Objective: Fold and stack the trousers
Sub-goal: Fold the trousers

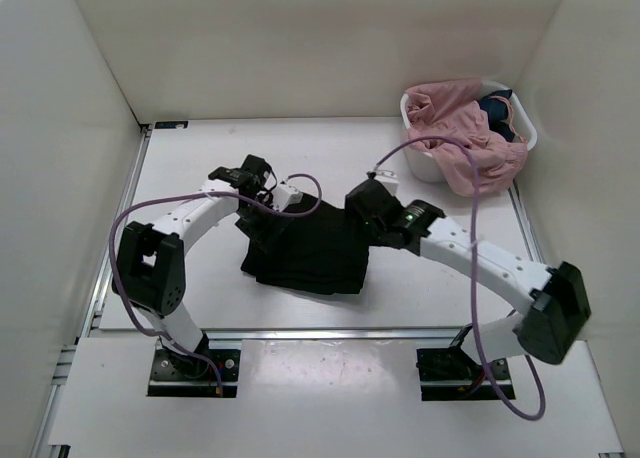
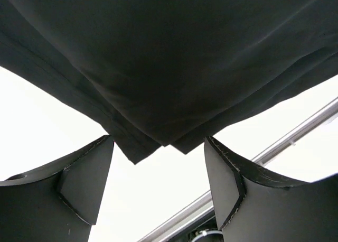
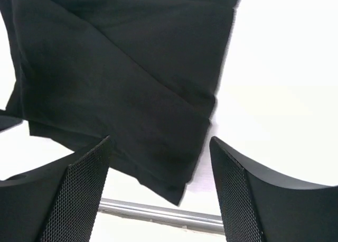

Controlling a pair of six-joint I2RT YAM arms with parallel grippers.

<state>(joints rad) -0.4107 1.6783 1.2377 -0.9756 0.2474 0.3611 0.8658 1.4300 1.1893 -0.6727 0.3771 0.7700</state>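
- The black trousers [image 1: 310,248] are laid in a compact folded bundle at the middle of the desk [image 1: 200,158], between the two arms, where both can reach them.
- The left fingers [image 2: 84,184] are spread apart with nothing gripped. A layered corner of the trousers [image 2: 169,83] is framed just beyond their tips, which is judged to be an approach for pinching that corner.
- The right fingers [image 3: 79,194] are likewise parted and empty. They are held above the opposite side of the bundle, where stacked fold edges of the trousers [image 3: 121,83] are seen.
- From above, the left fingers [image 1: 262,210] and right fingers [image 1: 368,213] are placed over the bundle's left and right sides, so a symmetrical fold or a tidying of the edges is judged to be the step in hand.
- A metal rail [image 3: 158,215] is seen just past the bundle's near edge, so little spare desk is left there for dragging.
- More clothing, pink garments [image 1: 460,143], is heaped in a white basket [image 1: 528,128] at the far right, well apart from the trousers and presumably waiting its turn.
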